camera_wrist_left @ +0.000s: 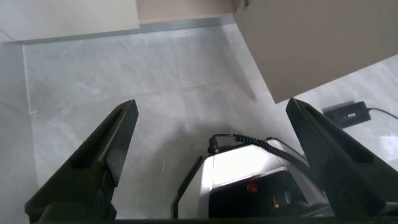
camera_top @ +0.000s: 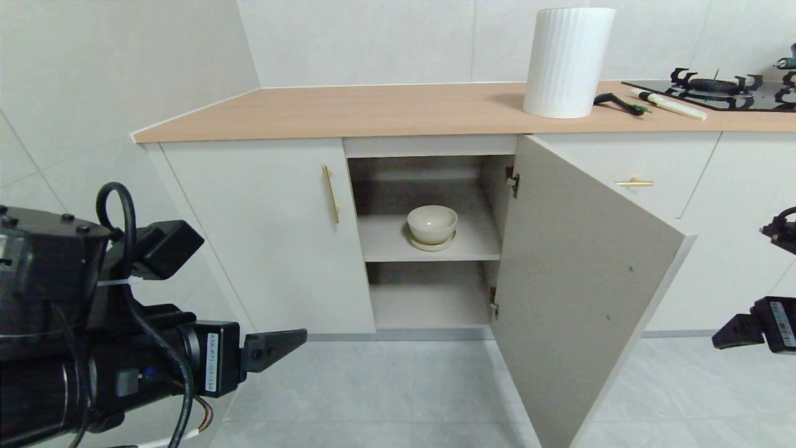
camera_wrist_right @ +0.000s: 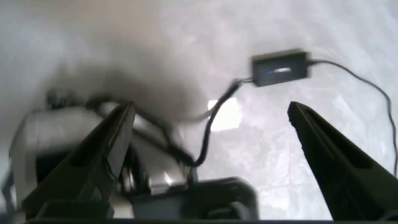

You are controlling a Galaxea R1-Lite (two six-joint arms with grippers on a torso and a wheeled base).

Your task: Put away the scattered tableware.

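Observation:
A cream bowl sits on a small matching plate on the middle shelf of the open cabinet. My left gripper hangs low at the left, in front of the shut cabinet door and well short of the bowl. Seen from the left wrist, that gripper is open over the floor, nothing between its fingers. My right gripper is at the far right, beyond the open door. In the right wrist view this gripper is open and holds nothing.
The cabinet door stands swung out toward me on the right. The lower shelf is bare. On the wooden counter stand a tall white ribbed container, a black-handled tool, a pale knife and a stove.

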